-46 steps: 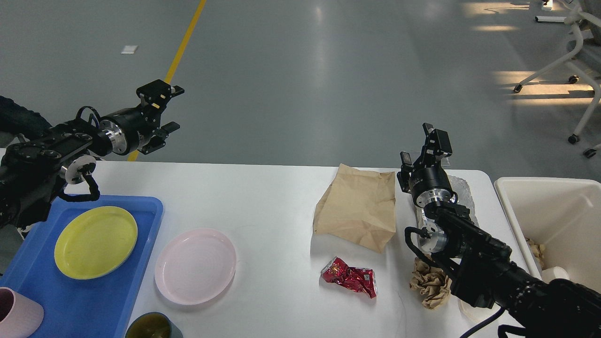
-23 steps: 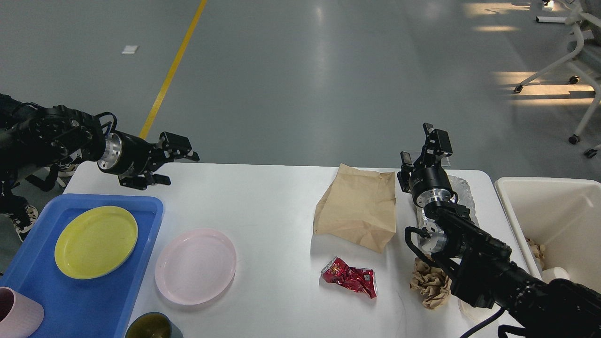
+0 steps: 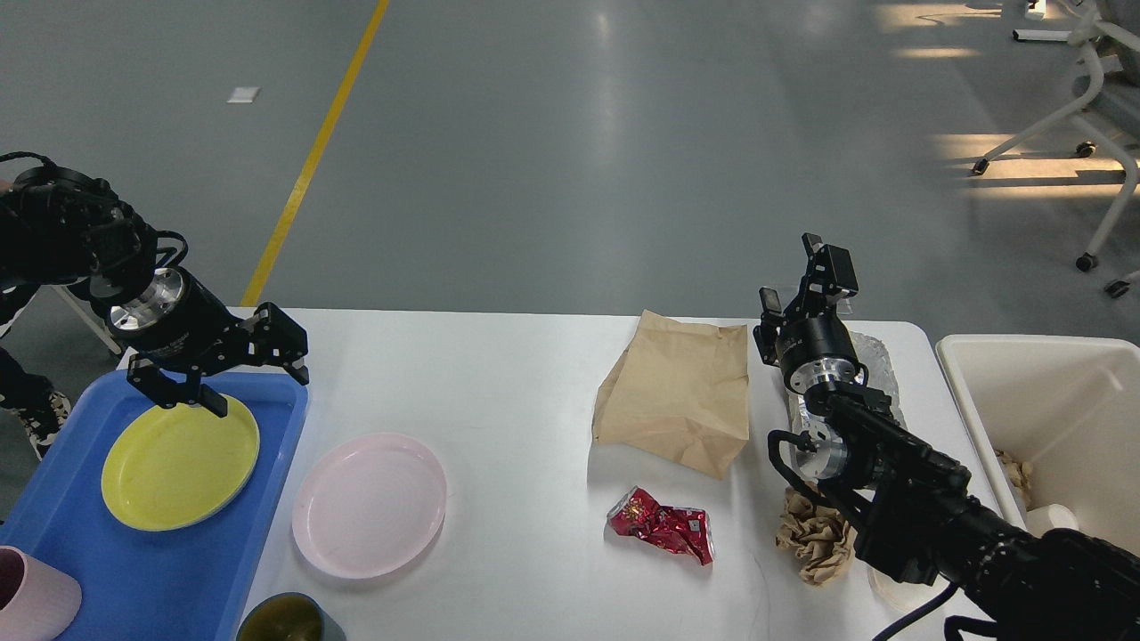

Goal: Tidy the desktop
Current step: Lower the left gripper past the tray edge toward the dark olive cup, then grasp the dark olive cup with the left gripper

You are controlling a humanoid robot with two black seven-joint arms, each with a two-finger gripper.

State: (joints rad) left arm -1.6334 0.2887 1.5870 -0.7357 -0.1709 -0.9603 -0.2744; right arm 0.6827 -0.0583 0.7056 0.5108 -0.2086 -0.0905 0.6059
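- Head view is showing you a pink plate (image 3: 370,505) and a crumpled red wrapper (image 3: 663,524) lying nearest on the desktop (image 3: 499,392), with a brown paper bag (image 3: 679,393) farther back.
- Your left gripper (image 3: 233,367) is hovering spread open and empty over the blue tray (image 3: 283,402), above the yellow plate (image 3: 180,461).
- Your right gripper (image 3: 806,289) is standing parted, holding nothing, at the far edge.
- You are likely reaching for the yellow plate next; that is calling for a rim grasp.

A single head view looks forward and down from above the near edge of the desktop (image 3: 517,392), with grey floor (image 3: 570,133) toward 12 o'clock.
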